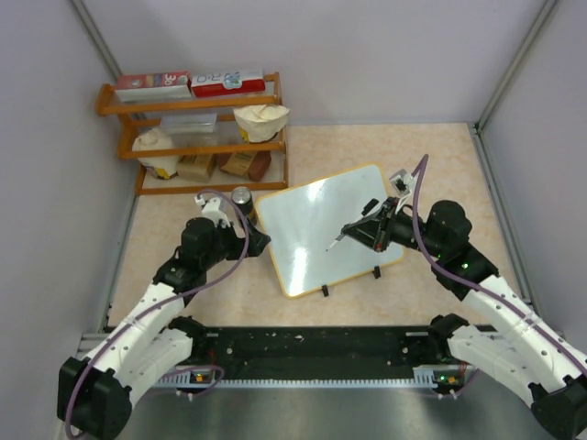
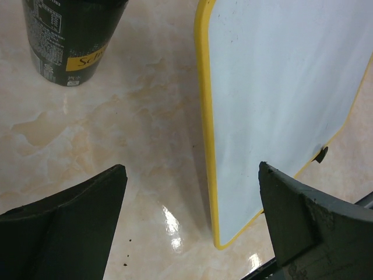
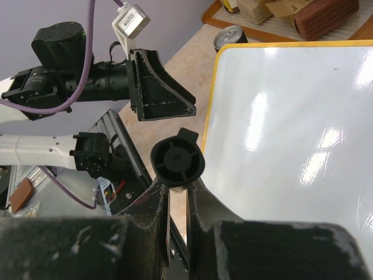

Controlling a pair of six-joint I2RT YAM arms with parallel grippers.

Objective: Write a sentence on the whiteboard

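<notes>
Whiteboard lies flat near the middle of your tabletop, turned at a slant, with its two black clip feet on the near edge. Its face shows glossy white with patches of glare.

Your right tool hangs over the board's right part, clenched on a black marker. The marker's tip points down and toward the left arm (whether it touches the board, the top view does not show). In the right wrist view you look straight at the marker's round black butt end between the fingers.

Your left tool sits low at the board's left edge, released and spread wide. In its own wrist view the yellow frame runs between the two fingers; you cannot tell whether either one touches it. A dark can stands just behind that tool, in front of a wooden shelf stocked with boxes.
</notes>
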